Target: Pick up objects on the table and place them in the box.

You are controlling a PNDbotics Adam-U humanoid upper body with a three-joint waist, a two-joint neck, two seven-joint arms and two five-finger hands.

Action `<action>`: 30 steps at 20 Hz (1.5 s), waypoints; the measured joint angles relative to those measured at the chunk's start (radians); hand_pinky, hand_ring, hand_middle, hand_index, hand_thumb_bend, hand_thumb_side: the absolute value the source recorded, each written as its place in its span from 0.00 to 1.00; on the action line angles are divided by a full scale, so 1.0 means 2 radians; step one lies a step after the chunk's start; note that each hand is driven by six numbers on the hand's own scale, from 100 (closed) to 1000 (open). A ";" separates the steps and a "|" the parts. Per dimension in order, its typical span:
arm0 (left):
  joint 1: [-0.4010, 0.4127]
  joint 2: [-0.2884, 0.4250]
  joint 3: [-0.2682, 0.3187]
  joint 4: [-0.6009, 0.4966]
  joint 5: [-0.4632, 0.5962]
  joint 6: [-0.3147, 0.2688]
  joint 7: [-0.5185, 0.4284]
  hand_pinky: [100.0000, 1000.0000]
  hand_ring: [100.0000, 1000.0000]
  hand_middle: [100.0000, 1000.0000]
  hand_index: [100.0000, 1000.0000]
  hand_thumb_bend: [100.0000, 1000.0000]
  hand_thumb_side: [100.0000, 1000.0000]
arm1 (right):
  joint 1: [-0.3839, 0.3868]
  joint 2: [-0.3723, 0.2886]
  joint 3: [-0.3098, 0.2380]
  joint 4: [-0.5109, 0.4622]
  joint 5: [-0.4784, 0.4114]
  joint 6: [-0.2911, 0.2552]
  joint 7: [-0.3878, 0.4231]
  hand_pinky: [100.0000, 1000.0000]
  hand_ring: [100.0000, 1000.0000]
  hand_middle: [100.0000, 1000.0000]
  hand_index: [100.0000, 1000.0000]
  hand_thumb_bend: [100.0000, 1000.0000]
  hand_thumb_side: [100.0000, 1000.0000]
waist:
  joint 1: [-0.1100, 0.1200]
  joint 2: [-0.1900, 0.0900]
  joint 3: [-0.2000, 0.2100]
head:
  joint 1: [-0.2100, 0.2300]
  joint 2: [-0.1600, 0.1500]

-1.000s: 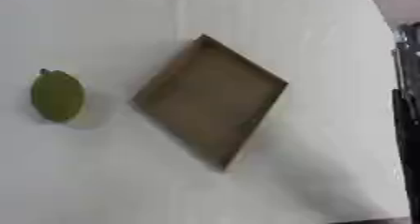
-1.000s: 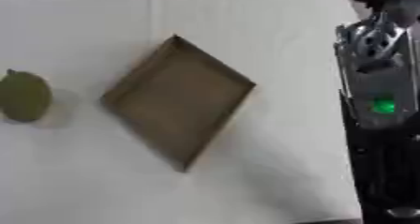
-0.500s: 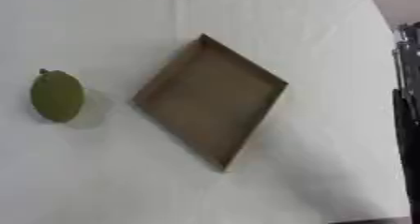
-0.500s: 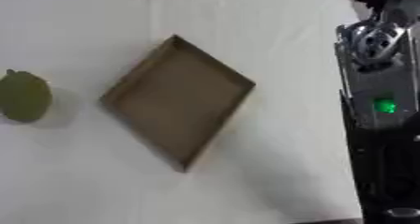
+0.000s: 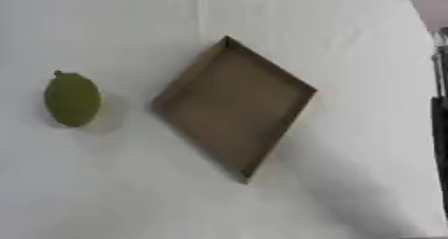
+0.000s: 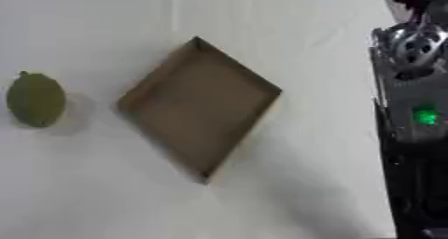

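A green oval fruit (image 5: 72,99) with a small stem at its top lies on the left side of the white table (image 5: 105,183), apart from the brown cardboard box (image 5: 234,104), which sits near the middle, turned so its corners point up and down, with nothing in it. At the right edge of the right eye view stands the robot's dark arm (image 6: 418,118) with a silver joint and a green light. The left hand shows in neither view, so its state cannot be told.

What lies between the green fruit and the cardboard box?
Only bare white tablecloth separates the green fruit from the cardboard box, as the left eye view shows.
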 measured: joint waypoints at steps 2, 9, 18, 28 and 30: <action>-0.005 0.000 -0.005 0.004 -0.011 0.010 -0.019 0.76 0.75 0.69 0.81 0.00 0.22 | 0.000 -0.001 0.000 0.000 0.000 0.000 0.004 0.76 0.53 0.69 0.75 0.00 0.50 | 0.000 0.000 0.002 | 0.008 0.000; -0.025 0.000 -0.016 0.019 -0.036 0.045 -0.068 0.81 0.79 0.74 0.90 0.00 0.21 | -0.001 -0.011 0.000 0.000 -0.001 0.004 0.013 0.75 0.52 0.68 0.75 0.00 0.50 | 0.003 0.000 0.002 | 0.021 0.001; -0.068 0.010 -0.048 0.024 -0.045 0.087 -0.116 0.88 0.85 0.80 0.99 0.00 0.31 | -0.008 -0.023 0.003 0.000 -0.001 0.008 0.023 0.75 0.52 0.68 0.75 0.00 0.49 | -0.001 -0.001 0.001 | 0.025 0.004; -0.121 0.022 -0.122 0.033 -0.049 0.115 -0.184 0.90 0.89 0.83 0.95 0.00 0.50 | -0.013 -0.026 0.009 0.000 -0.003 0.011 0.030 0.75 0.51 0.67 0.75 0.00 0.49 | -0.005 -0.005 -0.003 | 0.029 0.004; -0.132 0.022 -0.136 0.034 -0.049 0.116 -0.200 0.91 0.89 0.83 0.96 0.00 0.54 | -0.013 -0.026 0.009 0.000 -0.004 0.011 0.031 0.75 0.51 0.67 0.75 0.00 0.49 | -0.005 -0.005 -0.004 | 0.030 0.004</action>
